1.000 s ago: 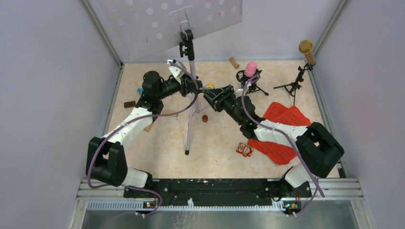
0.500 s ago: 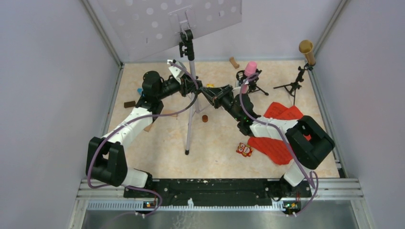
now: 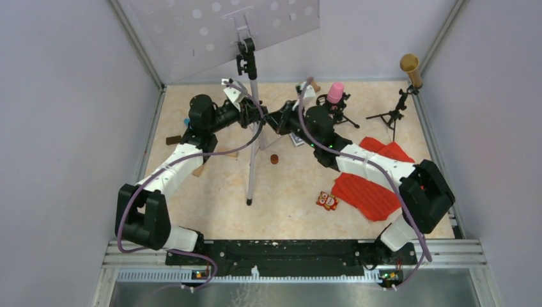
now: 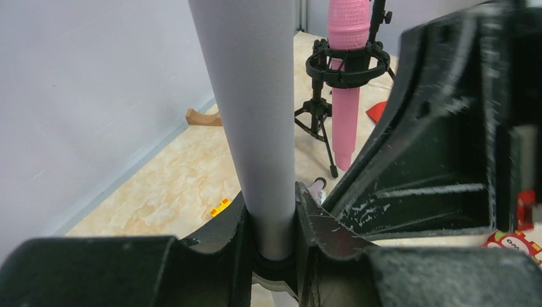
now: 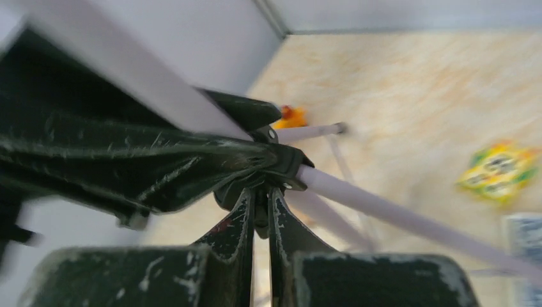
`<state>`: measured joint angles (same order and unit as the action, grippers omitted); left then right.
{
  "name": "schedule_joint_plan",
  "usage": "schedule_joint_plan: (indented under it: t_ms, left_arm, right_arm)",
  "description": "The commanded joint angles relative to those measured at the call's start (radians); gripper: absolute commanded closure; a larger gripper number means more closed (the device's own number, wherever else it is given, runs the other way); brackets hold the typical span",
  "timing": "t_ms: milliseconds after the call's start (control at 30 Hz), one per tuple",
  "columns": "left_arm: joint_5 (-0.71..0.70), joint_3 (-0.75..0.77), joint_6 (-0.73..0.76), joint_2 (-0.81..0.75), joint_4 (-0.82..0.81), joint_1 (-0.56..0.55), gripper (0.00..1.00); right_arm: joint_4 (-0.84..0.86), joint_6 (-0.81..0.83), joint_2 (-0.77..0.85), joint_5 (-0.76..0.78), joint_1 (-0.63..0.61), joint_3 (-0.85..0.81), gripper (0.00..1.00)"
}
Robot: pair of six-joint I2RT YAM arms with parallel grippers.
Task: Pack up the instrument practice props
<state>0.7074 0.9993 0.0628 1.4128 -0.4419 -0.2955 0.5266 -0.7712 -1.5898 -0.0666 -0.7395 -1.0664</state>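
Observation:
The grey hole-punched tray [image 3: 211,29] tops the silver tripod pole [image 3: 254,134], which stands mid-table. My left gripper [image 3: 259,116] is shut on the pole [image 4: 249,96], its jaws [image 4: 271,217] pressed to both sides. From the right, my right gripper [image 3: 277,121] is shut on a small black tab of the pole's black collar [image 5: 275,169], just below the left gripper. The pink microphone [image 3: 335,93] sits in its black tripod behind the right arm. The gold microphone [image 3: 410,64] stands on its tripod [image 3: 391,117] at the back right. Red pages [image 3: 367,195] lie under the right arm.
An owl toy [image 3: 327,201] and a small brown piece [image 3: 274,158] lie near the pole's feet. A blue card deck [image 3: 295,139] shows under the right wrist. A wooden block [image 3: 312,84] lies at the back wall. Grey walls close in the left, right and back.
My right gripper has moved left and back onto the pole's collar and shut there. The tray has shifted slightly left. The left gripper keeps its hold.

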Motion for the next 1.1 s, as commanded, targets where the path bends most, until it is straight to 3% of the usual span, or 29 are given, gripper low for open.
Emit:
schedule_joint_plan:
  t_ms: [0,67,200,267,333,600,667,767,833,867,900,1000,1067]
  left_arm:
    - [0.09,0.01,0.104,0.029,0.033,-0.04,1.0]
    - [0.088,0.01,0.104,0.03,0.034,-0.039,1.0]
    - [0.087,0.013,0.106,0.033,0.036,-0.04,1.0]
    - [0.087,0.012,0.11,0.032,0.039,-0.039,1.0]
    - [0.083,0.012,0.112,0.031,0.041,-0.039,1.0]
    - [0.083,0.013,0.111,0.034,0.041,-0.039,1.0]
    - [0.08,0.007,0.11,0.03,0.039,-0.039,0.95]
    - [0.061,-0.003,0.094,0.019,0.018,-0.039,0.72]
    - [0.051,-0.007,0.085,0.016,0.01,-0.039,0.62]
    - [0.046,-0.008,0.082,0.016,0.007,-0.039,0.59]
    - [0.046,-0.008,0.079,0.016,0.006,-0.039,0.58]
    - [0.049,-0.007,0.062,0.014,-0.003,-0.039,0.52]
    - [0.043,-0.007,0.037,0.005,-0.017,-0.038,0.37]
  right_arm:
    - [-0.234,0.852,0.067,0.025,-0.212,-0.14,1.0]
    - [-0.311,1.258,0.052,0.125,-0.313,-0.117,1.0]
    - [-0.374,1.825,-0.022,0.341,-0.466,-0.004,1.0]
    - [-0.307,1.995,-0.075,0.467,-0.497,0.058,1.0]
    - [-0.233,2.059,-0.118,0.537,-0.504,0.092,1.0]
    - [-0.133,1.995,-0.086,0.523,-0.506,0.079,0.98]
    - [-0.05,2.047,-0.066,0.542,-0.508,0.109,0.83]
    - [0.064,2.034,0.014,0.559,-0.531,0.135,0.62]
    - [0.035,1.915,0.095,0.572,-0.549,0.101,0.52]
    - [0.042,1.839,0.139,0.586,-0.553,0.089,0.39]
    - [0.047,1.744,0.185,0.604,-0.554,0.081,0.32]
    - [0.007,1.46,0.328,0.636,-0.553,0.118,0.28]
    - [-0.06,1.286,0.422,0.623,-0.547,0.179,0.28]
